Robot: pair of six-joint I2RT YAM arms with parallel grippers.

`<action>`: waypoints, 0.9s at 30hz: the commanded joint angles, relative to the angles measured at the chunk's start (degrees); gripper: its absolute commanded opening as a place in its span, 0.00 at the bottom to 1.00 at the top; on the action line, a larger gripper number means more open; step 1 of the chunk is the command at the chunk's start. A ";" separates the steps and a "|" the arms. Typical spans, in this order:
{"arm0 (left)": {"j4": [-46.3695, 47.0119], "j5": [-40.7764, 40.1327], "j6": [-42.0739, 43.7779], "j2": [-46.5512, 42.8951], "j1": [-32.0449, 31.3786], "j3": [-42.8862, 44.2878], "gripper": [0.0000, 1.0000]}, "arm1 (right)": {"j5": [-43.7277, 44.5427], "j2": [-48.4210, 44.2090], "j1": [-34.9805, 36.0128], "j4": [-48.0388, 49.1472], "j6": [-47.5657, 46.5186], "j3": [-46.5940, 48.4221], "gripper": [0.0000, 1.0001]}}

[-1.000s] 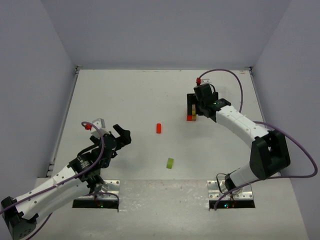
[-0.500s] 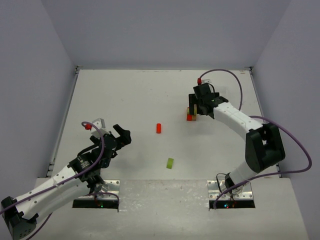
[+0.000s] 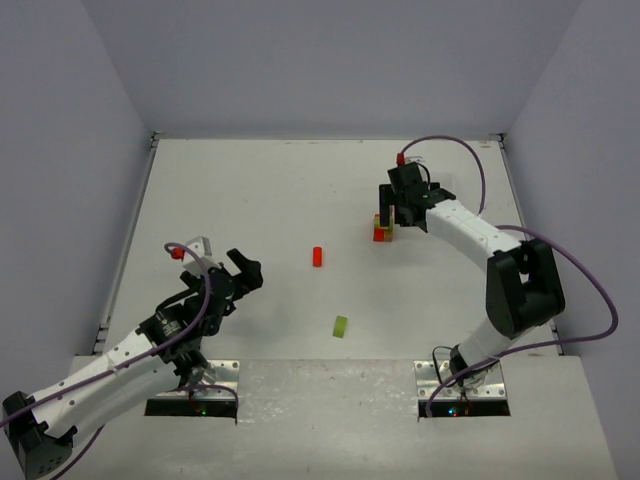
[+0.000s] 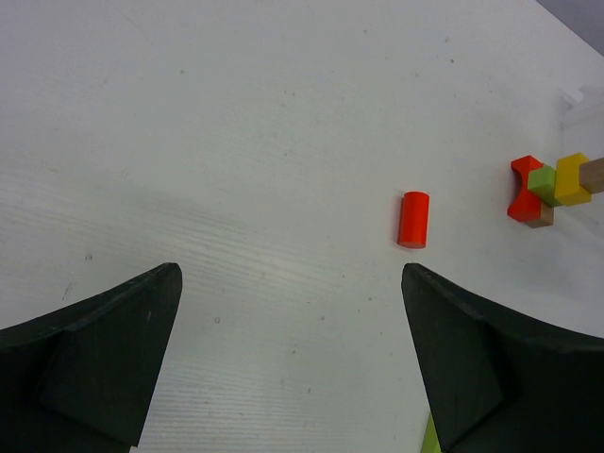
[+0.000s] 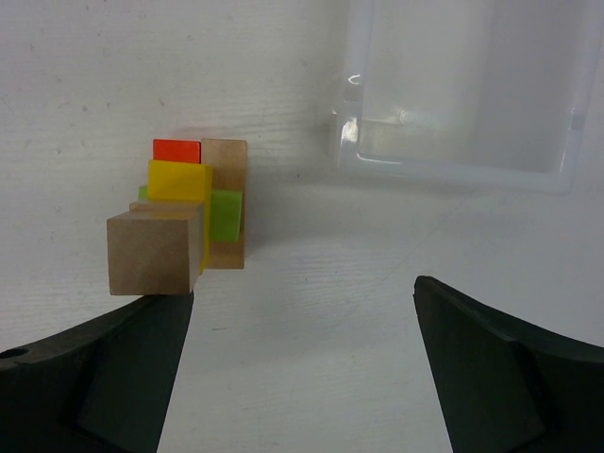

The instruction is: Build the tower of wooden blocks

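Overhead, tower (image 3: 380, 235) half hidden behind wide-spread right tool (image 5: 300, 316); left tool (image 4: 291, 276) likewise agape, empty.

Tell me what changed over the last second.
The right gripper edged slightly farther away and to the right beside the tower, and its elbow swung left. Its jaws were open and empty throughout. The left gripper, open too, the red cylinder, the loose green block and the tower stayed put.

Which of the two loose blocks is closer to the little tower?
The red wooden cylinder, lying on its side. The lime green wooden block sits farther from the tower, nearer the arms' bases.
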 commanded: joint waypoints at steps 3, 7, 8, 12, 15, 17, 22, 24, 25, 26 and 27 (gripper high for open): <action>1.89 -0.55 0.00 0.51 0.45 -0.01 1.00 | -0.03 -0.15 -0.21 2.10 0.38 2.78 0.99; 1.94 -0.60 0.05 0.71 0.48 -0.01 1.00 | -0.26 -0.21 -0.26 2.39 0.20 2.66 0.99; 1.97 -0.60 0.00 0.77 0.45 -0.01 1.00 | -0.39 -0.21 -0.21 2.39 0.18 2.78 0.99; 2.03 -0.61 0.08 0.85 0.39 -0.01 1.00 | -1.33 -0.37 -0.21 2.39 0.36 2.62 0.99; 2.03 -0.69 0.08 0.86 0.39 -0.01 1.00 | -2.66 -1.27 -0.28 2.86 0.54 1.88 0.99; 2.03 -0.60 0.08 0.86 0.35 -0.01 1.00 | -3.95 -1.86 -0.25 3.07 0.46 1.39 0.99; 2.21 -0.52 0.08 0.95 0.39 -0.01 1.00 | -11.17 -1.88 -0.21 2.65 0.73 1.81 0.99; 2.03 -0.60 0.08 0.96 0.39 -0.02 1.00 | -13.78 -1.64 -0.21 3.31 0.80 2.15 0.99; 2.03 -0.67 0.08 0.95 0.39 -0.01 1.00 | -15.32 -1.49 -0.27 3.55 0.95 2.29 0.99; 2.03 -0.69 0.15 0.95 0.39 -0.01 1.00 | -16.47 -1.38 -0.23 3.81 1.11 2.46 0.99; 1.97 -0.69 0.17 0.95 0.39 -0.01 1.00 | -17.36 -1.29 -0.27 4.25 1.23 2.57 0.99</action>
